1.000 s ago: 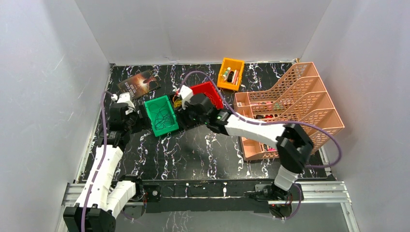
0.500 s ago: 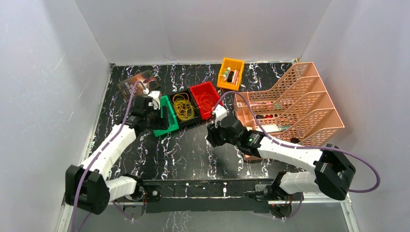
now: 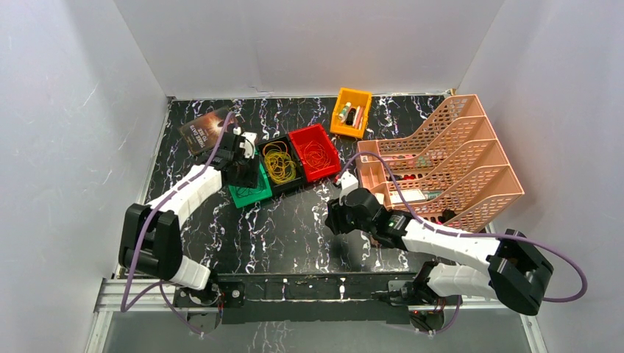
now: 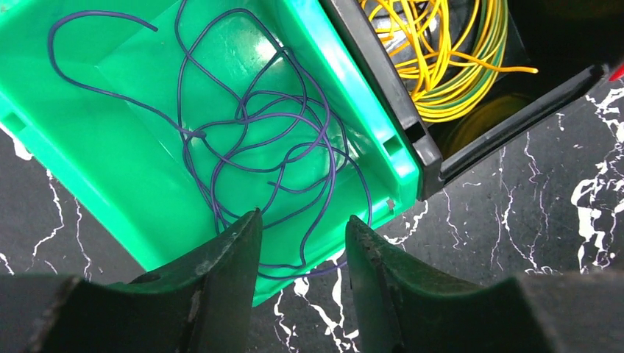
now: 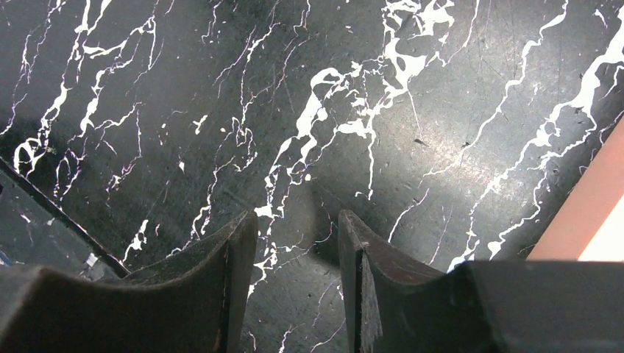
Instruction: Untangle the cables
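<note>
Open room lies across the near middle of the black marbled table [image 3: 287, 235], walled in white on the left, far and right sides; the pink file rack [image 3: 441, 162] crowds the right edge, and a dark booklet [image 3: 211, 125] sits at the far left corner. Three bins stand side by side, touching, at far left of centre; the green bin [image 4: 346, 95] holds a loose purple cable [image 4: 257, 125], the black bin [image 4: 383, 81] holds coiled yellow cables [image 4: 441, 59], and the red bin [image 3: 305, 132] holds thin orange loops [image 3: 318, 154]. An orange bin [image 3: 353, 92] with small items stands apart at the far edge. The left gripper [image 4: 302, 220] hangs over the green bin's near rim, jaws parted, grasping nothing; the right gripper [image 5: 296, 219] hovers over bare table, jaws likewise parted and empty.
</note>
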### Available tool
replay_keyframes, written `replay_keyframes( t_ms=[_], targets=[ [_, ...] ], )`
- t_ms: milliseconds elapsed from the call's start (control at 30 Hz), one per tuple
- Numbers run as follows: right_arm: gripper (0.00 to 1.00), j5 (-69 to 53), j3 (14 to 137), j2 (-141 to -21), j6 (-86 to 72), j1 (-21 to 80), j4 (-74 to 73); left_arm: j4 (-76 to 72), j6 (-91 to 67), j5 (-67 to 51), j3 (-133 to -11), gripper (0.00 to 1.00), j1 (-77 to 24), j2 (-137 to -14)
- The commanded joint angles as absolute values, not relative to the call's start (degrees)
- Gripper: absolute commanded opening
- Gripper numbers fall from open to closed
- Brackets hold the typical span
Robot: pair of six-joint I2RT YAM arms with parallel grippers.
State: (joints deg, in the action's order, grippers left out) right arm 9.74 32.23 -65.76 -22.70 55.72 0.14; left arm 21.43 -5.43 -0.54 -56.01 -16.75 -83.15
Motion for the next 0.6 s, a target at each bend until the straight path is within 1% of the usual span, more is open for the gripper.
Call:
replay_keyframes(
  t_ms=[0, 67, 167, 333, 500, 567],
  targets=[
    [0.52, 10.2, 31.6, -63.9, -23.8, 55.6, 2.7, 20.9, -3.8, -1.4, -58.4, 0.42, -17.1, -85.6],
    [0.52, 10.3, 31.5, -63.8, -23.7, 55.6, 2.5, 20.8, -3.6, -1.3, -58.8, 0.40, -17.1, -86.8],
    [0.52, 10.4, 31.5, -63.8, -23.6, 55.6, 2.3, 20.5, -3.3, -0.7, -59.1, 0.35, -17.1, -88.0],
    [0.52, 10.4, 31.5, -63.6, -23.6, 55.6, 2.3, 20.2, -3.1, 0.9, -59.7, 0.20, -17.1, -89.0],
    [0.52, 10.5, 31.4, -63.5, -23.8, 55.6, 2.4, 20.1, -3.4, 5.3, -60.6, 0.04, -17.1, -90.8],
    [0.52, 10.4, 31.4, -63.6, -23.9, 55.6, 2.5, 20.4, -3.9, 7.4, -61.3, 0.00, -17.1, -92.2]
  ],
)
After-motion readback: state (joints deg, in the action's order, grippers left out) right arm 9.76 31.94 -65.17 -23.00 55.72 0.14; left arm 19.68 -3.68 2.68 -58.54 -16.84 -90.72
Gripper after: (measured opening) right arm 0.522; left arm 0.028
